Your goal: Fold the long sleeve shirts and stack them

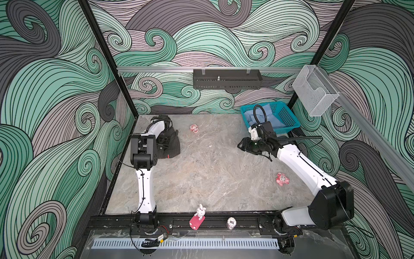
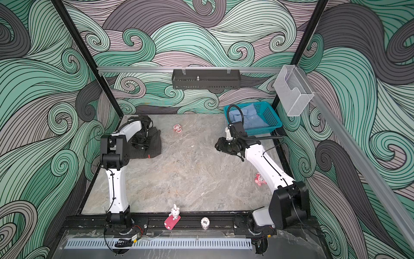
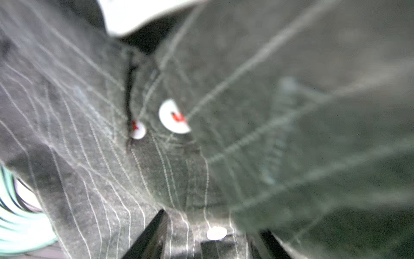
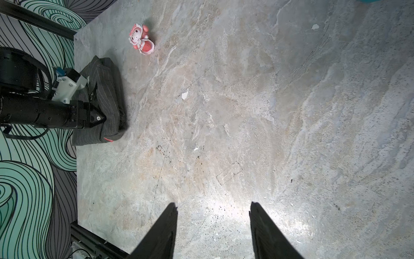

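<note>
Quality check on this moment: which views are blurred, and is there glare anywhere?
Left wrist view: out of focus, the pinstriped shirt filling the picture close to the lens, its nearest fold most blurred. Right wrist view: sharp, with a bright glare patch on the table in front of the right gripper. Both top views: sharp, evenly lit, no glare.

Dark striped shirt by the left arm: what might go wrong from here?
The dark shirt lies folded into a compact bundle, and the left hand is pressed into its folds, so it may pinch several layers at once. Spreading it could sweep the pink toy nearby. The light blue shirt sits crumpled in the teal basket; lifting it might drag the basket.
</note>
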Robot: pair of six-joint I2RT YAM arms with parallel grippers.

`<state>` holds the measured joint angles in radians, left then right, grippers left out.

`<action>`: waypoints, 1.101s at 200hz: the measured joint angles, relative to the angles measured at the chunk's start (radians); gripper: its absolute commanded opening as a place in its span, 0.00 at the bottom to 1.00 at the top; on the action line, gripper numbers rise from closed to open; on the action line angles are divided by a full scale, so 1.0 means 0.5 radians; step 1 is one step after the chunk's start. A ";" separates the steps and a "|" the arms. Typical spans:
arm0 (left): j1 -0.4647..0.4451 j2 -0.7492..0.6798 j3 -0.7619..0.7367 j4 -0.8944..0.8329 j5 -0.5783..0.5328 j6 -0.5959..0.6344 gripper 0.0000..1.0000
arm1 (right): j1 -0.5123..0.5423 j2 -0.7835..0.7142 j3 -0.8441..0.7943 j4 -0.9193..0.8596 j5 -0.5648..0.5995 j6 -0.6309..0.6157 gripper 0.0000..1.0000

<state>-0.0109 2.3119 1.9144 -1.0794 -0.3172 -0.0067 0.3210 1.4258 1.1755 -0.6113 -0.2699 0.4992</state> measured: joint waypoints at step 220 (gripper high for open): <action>0.131 -2.251 -1.420 1.771 0.289 0.220 0.81 | -0.002 -0.906 -0.877 1.068 0.626 -0.655 0.77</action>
<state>0.0547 1.1862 1.2045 -0.1940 -0.1726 0.1036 0.3202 0.9726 0.7368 -0.0772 0.0433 0.1719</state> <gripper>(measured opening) 0.772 0.724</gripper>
